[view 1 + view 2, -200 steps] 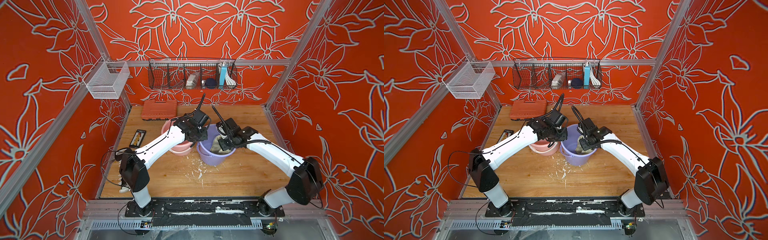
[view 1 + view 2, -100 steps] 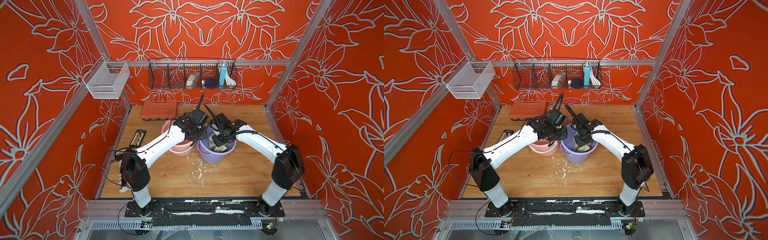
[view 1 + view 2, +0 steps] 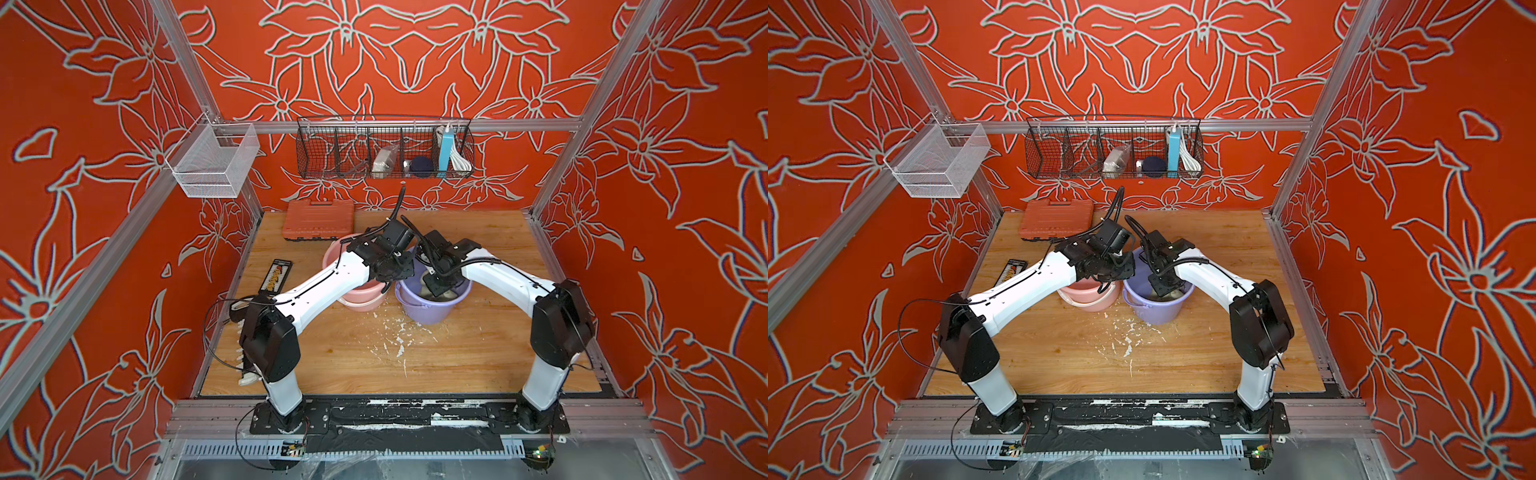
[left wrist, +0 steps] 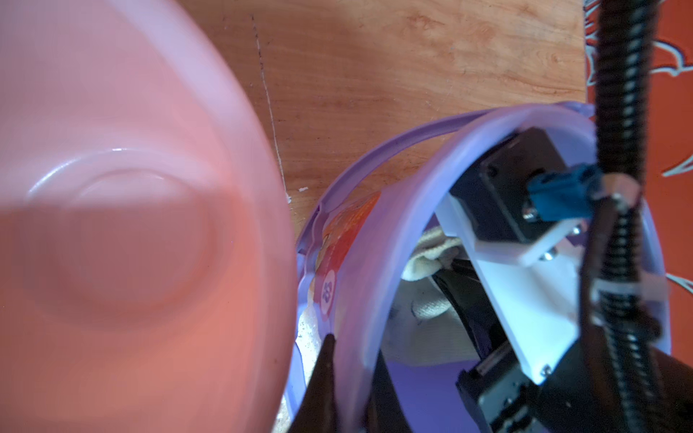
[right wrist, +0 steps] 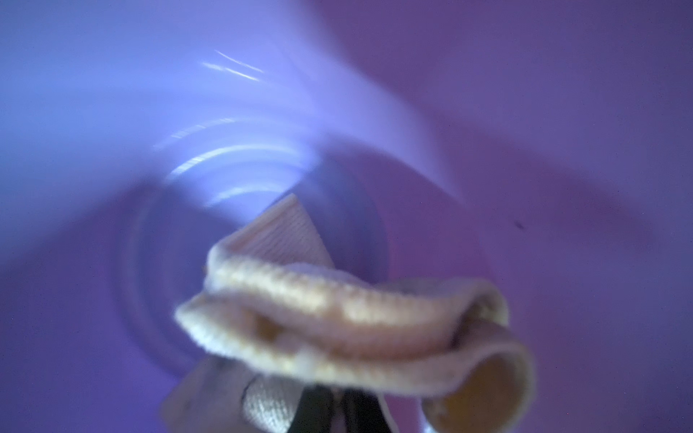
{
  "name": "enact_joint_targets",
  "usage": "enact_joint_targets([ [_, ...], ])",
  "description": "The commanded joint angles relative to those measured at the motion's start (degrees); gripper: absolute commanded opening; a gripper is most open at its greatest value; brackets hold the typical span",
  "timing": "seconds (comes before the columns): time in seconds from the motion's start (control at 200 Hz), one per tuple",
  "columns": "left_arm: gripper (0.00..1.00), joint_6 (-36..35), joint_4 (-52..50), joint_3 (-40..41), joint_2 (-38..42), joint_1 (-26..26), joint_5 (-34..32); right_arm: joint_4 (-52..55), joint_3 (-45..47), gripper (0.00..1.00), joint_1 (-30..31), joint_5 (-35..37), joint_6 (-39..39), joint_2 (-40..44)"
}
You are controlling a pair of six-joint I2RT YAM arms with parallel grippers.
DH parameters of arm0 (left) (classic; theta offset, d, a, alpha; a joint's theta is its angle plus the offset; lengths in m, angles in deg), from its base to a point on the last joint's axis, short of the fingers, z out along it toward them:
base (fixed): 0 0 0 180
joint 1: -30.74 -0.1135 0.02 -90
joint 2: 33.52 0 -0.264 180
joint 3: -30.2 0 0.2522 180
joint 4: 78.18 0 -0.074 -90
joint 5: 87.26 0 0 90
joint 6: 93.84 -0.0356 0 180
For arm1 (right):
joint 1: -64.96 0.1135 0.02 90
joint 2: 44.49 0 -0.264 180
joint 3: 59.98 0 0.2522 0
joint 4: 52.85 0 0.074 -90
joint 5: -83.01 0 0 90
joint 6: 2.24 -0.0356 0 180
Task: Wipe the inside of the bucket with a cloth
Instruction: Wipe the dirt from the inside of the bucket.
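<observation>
"What stands on the wooden table (image 3: 478, 357)?"

"A purple bucket (image 3: 428, 313), upright, just beside a pink bucket (image 3: 361, 297)."

"And the arms?"

"The left gripper (image 4: 351, 360) clamps the purple bucket's rim, one finger inside and one outside. The right gripper (image 5: 335, 401) reaches down inside it, pinched tight on the cloth (image 5: 356, 326)."

"How does it lie?"

"Bunched in folds, deep inside the purple bucket. Whether it touches the wall, I can't tell."

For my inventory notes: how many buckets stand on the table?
2: the pink bucket on the robot's left; the purple bucket beside it, holding the cloth. None seems hidden.
</observation>
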Motion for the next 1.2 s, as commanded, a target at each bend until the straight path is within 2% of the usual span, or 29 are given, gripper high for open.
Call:
enact_joint_targets([
  [0.0,0.0,-0.7,0.7,1.2,2.1,1.7,9.6,-1.1,-2.6,0.0,-0.7,11.5,-4.2,-3.6],
  [0.09,0.0,0.3,1.5,2.8,2.6,1.7,11.7,0.5,-4.0,0.0,-0.9,16.7,-6.9,-6.5],
  [0.225,0.0,1.3,3.5,5.5,3.7,1.7,12.6,1.9,-5.4,0.0,-1.4,16.5,-9.8,-10.5],
  [0.515,0.0,1.3,3.4,3.7,0.7,1.7,13.5,0.7,-5.2,0.0,-2.5,8.7,-13.3,-14.3],
  [0.711,0.0,1.0,3.2,0.5,-3.1,2.1,14.4,-3.3,-3.5,0.0,-4.3,-6.0,-13.6,-15.5],
  [0.891,0.0,-0.1,2.8,-1.4,-5.0,3.1,13.4,-13.9,1.6,0.0,-4.8,-24.9,-13.1,-13.5],
  [1.081,0.0,-2.8,2.4,-3.3,-6.8,3.8,12.3,-26.3,8.2,0.0,-6.5,-39.5,-14.0,-7.2],
  [1.191,0.0,-5.7,1.5,-5.0,-8.0,4.1,10.8,-29.6,10.7,0.0,-7.2,-44.1,-11.9,-2.2],
])
